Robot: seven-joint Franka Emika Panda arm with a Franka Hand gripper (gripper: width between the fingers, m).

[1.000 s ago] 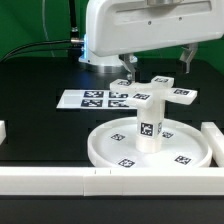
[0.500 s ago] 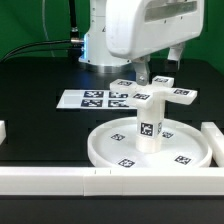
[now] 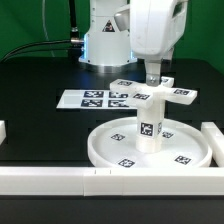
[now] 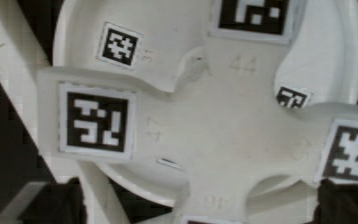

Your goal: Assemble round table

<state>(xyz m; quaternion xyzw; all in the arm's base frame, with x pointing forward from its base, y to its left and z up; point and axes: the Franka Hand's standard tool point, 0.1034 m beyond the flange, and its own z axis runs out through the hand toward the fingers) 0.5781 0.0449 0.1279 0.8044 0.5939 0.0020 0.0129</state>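
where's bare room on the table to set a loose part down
Bare black tabletop lies on the exterior view's left, bordered by the marker board, the large white plastic disc and the straight white front rail. It is crowded at the disc's white cylindrical post and cross-shaped white piece, where the gripper hangs.

white disc and post with black-and-white square tags, white marker board same checker pattern, black table, white rails

Post stands on the disc's hub, and the cross-shaped part sits over the post, blocking any drop from above. Rails wall the disc's near side and the exterior view's right. Open tabletop lies to the exterior view's left of the disc.
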